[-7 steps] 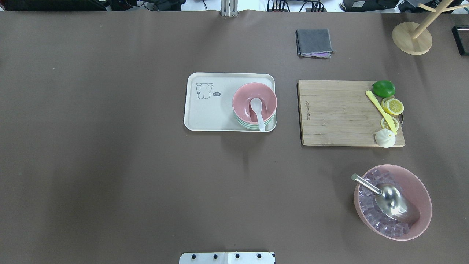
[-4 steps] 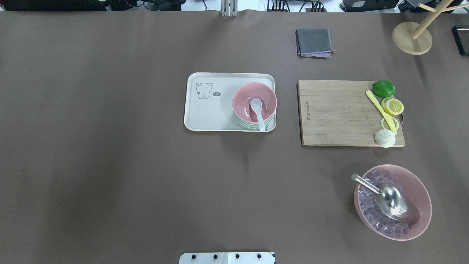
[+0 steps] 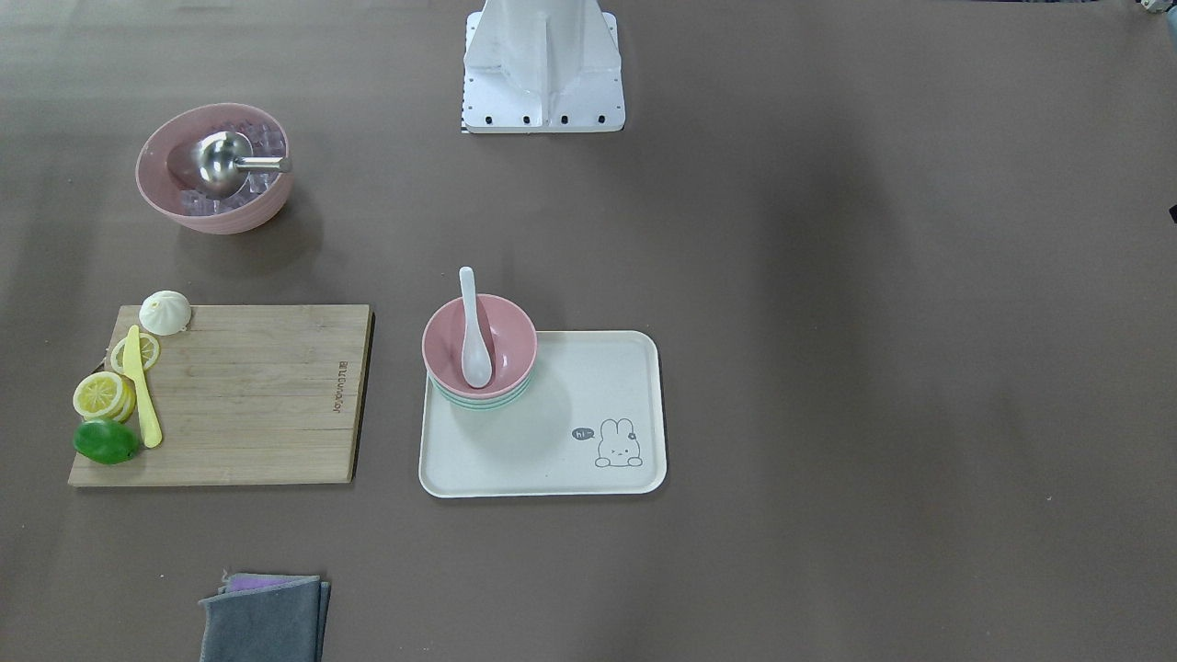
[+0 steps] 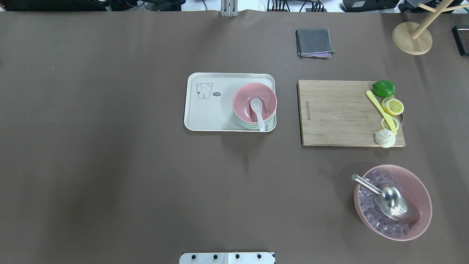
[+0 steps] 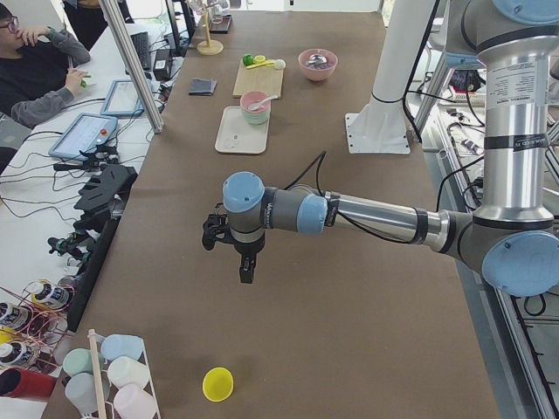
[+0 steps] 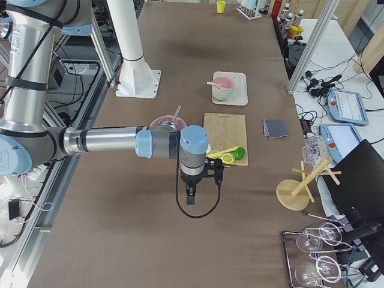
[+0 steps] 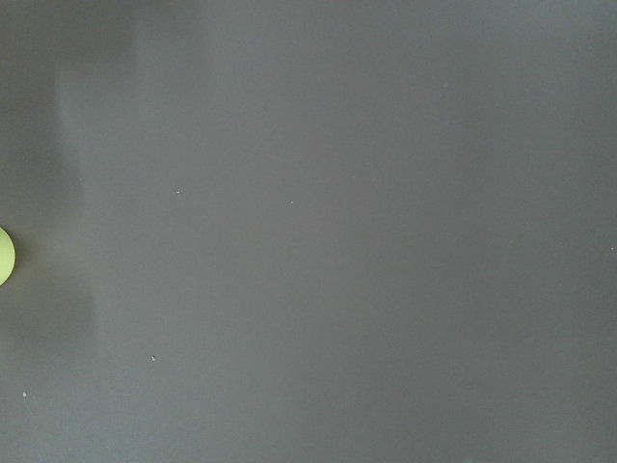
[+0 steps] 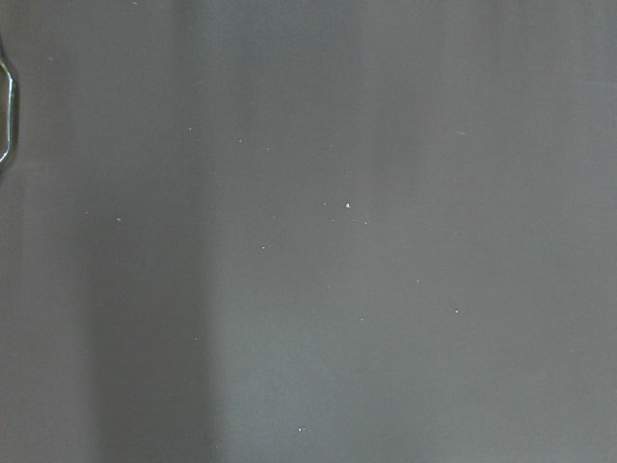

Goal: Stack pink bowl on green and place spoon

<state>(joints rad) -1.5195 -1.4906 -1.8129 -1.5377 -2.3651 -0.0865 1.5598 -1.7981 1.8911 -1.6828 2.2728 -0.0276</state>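
The pink bowl (image 4: 243, 98) sits upright, nested in the green bowl (image 4: 244, 124), of which only pale green rim edges show under the pink one. The stack stands on the tray (image 4: 209, 115), at the end away from its printed animal drawing, close against the tray's rim on that side. A white spoon (image 4: 257, 112) lies in the pink bowl. Its scoop rests on the bowl's bottom, and its handle leans up over the bowl's rim, ending above the tray's long edge on the robot's side.
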